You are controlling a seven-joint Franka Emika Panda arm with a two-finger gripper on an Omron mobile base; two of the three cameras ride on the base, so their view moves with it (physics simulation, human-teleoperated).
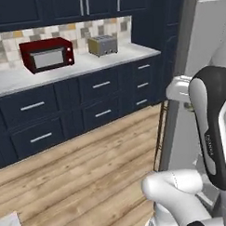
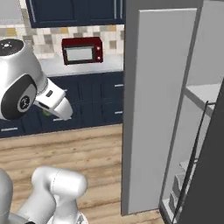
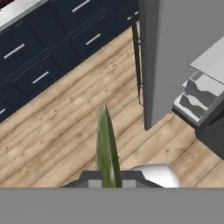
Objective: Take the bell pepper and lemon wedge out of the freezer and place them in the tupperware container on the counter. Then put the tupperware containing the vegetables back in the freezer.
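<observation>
1 red microwave (image 1: 47, 54) and 1 toaster (image 1: 102, 45) sit on the white counter (image 1: 20, 78) along the back wall, toaster near the counter's right end, microwave left of it. Navy drawers w/ silver handles below.

1 lemon wedge (image 3: 107, 151): olive-green, pointed, standing upright in hand view, its base down betw. the pincer (image 3: 109, 183) tips. Pincer clamped on the wedge, jaws nearly together w/ just the thin wedge betw. them, held over the wood floor (image 3: 65, 131). In right base view a small green bit (image 2: 46, 112) peeks out beside the white wrist.

1 freezer (image 2: 175, 109), door swung open; right base view shows white inner walls and a shelf, hand view shows drawers low inside. Left base view gives the toaster, which right base view lacks.
</observation>
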